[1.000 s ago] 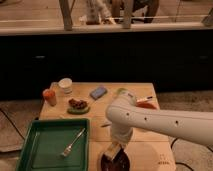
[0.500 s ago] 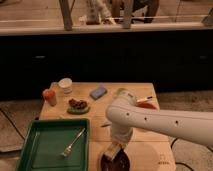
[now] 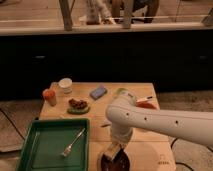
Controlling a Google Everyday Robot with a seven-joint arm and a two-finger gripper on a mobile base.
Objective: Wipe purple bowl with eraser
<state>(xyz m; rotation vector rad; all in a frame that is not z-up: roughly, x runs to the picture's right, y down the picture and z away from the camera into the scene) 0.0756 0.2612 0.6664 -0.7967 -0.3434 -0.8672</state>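
I had the claw (image 3: pixel 114 151) low at the counter's (image 3: pixel 145 142) near edge, closed on the eraser (image 3: pixel 112 149), with the purple bowl (image 3: pixel 117 163) directly beneath. I couldn't tell whether eraser and bowl touched. A tray (image 3: pixel 42 145) holding a fork (image 3: pixel 73 142) lay to the claw's left. Small print (image 3: pixel 162 162) to its right was unreadable.

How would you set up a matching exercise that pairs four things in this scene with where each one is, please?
Things:
1. fork
2. blue block
3. purple bowl
4. end effector

Places:
A. at the front edge of the table
B. inside the green tray
C. just above the purple bowl, at the eraser
D. toward the back of the table, near its middle

Pairs: 1-B, 2-D, 3-A, 4-C
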